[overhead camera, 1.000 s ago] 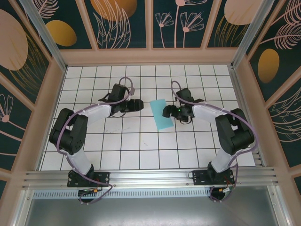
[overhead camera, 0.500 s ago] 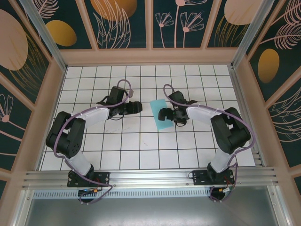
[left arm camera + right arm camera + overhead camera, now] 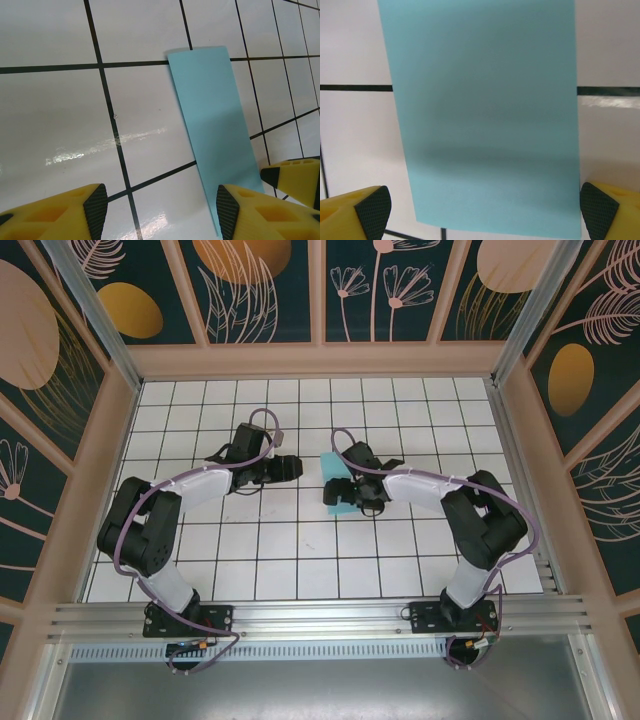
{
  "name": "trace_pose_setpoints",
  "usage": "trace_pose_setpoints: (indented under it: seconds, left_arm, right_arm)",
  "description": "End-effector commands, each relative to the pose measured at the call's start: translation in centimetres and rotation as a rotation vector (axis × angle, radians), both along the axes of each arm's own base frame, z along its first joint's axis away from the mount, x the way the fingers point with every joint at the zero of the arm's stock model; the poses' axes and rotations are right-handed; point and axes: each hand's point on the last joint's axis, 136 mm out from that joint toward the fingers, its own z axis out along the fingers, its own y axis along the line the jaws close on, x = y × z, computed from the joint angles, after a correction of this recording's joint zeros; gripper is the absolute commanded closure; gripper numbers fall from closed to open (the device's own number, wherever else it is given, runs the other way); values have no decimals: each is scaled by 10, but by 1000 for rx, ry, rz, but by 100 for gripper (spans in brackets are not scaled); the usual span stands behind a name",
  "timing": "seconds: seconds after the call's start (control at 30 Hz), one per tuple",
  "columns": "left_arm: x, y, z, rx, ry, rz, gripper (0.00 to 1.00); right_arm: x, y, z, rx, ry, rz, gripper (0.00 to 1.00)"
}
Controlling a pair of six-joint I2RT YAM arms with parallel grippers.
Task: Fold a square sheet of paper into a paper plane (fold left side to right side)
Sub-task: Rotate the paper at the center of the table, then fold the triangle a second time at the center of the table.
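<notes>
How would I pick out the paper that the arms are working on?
Look at the white table with black grid lines, then near its middle. There a narrow strip of light turquoise paper lies flat on the tiles, the right claw open above it. Nothing else on the tiles is flat, plain and turquoise.

Partly open left claw (image 3: 161,212) faces the flat turquoise paper (image 3: 215,125).

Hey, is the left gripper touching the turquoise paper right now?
Apart. The top external view shows bare white tile between the left gripper and the nearest edge of the square sheet of paper.
</notes>
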Motion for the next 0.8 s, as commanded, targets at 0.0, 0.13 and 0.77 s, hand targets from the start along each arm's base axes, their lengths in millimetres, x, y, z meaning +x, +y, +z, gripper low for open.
trace_pose_setpoints:
  seconds: [0.0,0.13,0.77]
  left_arm:
    - [-1,0,9,-4,-29,-12,38]
    - [-3,-3,11,-21,-24,-25,39]
    - [-28,-97,-10,-162,116,-242,42]
  right_arm:
    - [-21,21,3,69,92,27,2]
    - [-20,27,9,106,83,35,2]
    - [30,-44,53,262,-56,-114,10]
